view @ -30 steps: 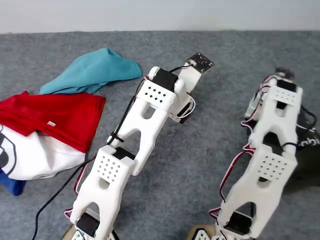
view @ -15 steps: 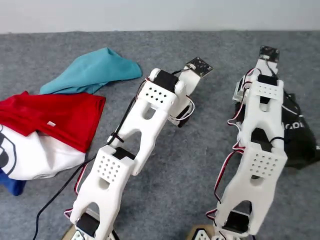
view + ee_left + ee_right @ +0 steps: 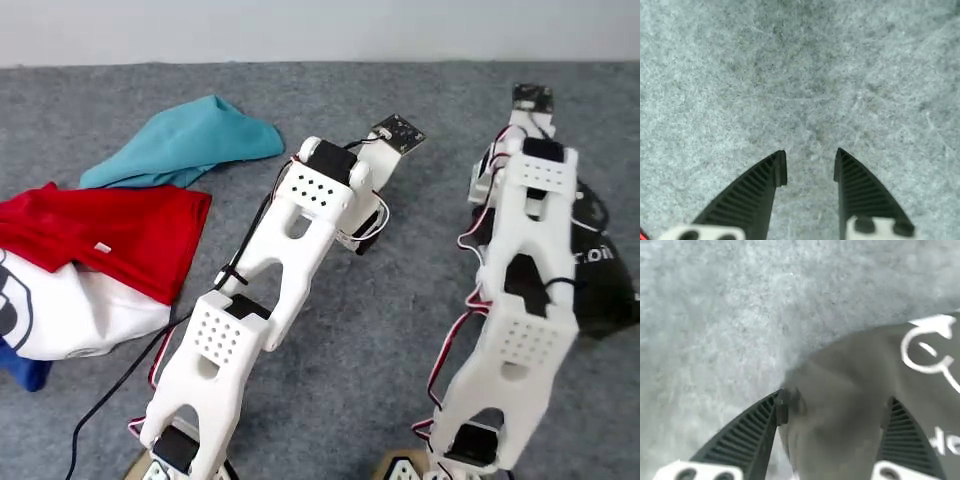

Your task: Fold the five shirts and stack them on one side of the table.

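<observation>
A black shirt with white print (image 3: 603, 268) lies crumpled at the table's right side, partly under my right arm (image 3: 530, 250). My right gripper (image 3: 835, 407) is open just above it, one finger (image 3: 757, 427) at the shirt's edge and the black shirt (image 3: 855, 385) spread between the two. At the left lie a teal shirt (image 3: 190, 140), a red shirt (image 3: 110, 235), a white shirt (image 3: 70, 310) and a blue shirt (image 3: 25, 372), overlapping. My left gripper (image 3: 810, 167) is open over bare grey carpet near the table's middle, holding nothing.
Grey carpet (image 3: 400, 320) covers the whole table. The left arm (image 3: 270, 270) stretches up the middle, with a black cable (image 3: 110, 390) trailing beside its base. A pale wall (image 3: 320, 30) runs along the far edge.
My right arm has stretched toward the far edge and shifted slightly left, and the black shirt now shows beside it. The left arm has stayed still.
</observation>
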